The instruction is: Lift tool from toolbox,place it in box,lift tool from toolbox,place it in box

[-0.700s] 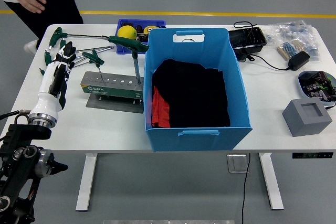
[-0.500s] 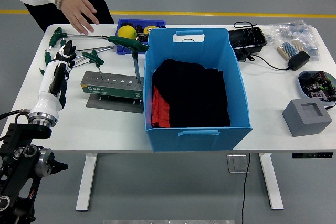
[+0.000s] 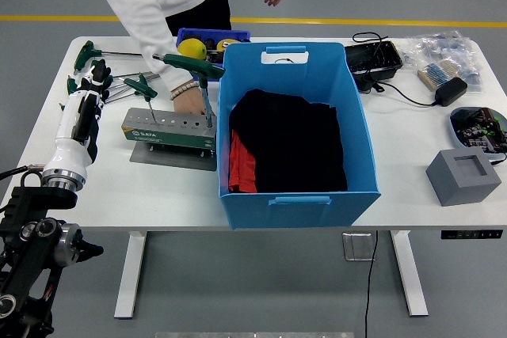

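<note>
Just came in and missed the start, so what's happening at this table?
A person leans over from the far side, one hand down at the green tool holder, beside the T-handle wrench standing in it. The robot's left hand hovers over the loose wrenches at the table's left, holding nothing. The blue box holds only dark and red cloth; no tool shows in it.

A white table (image 3: pixel 150 187) on white legs (image 3: pixel 129 279) stands on a smooth grey floor (image 3: pixel 261 290) under even light — a yellow line (image 3: pixel 356 21) runs across the floor beyond the table's far edge, and a pale plate, perhaps a floor hatch, shows below its near edge.
</note>
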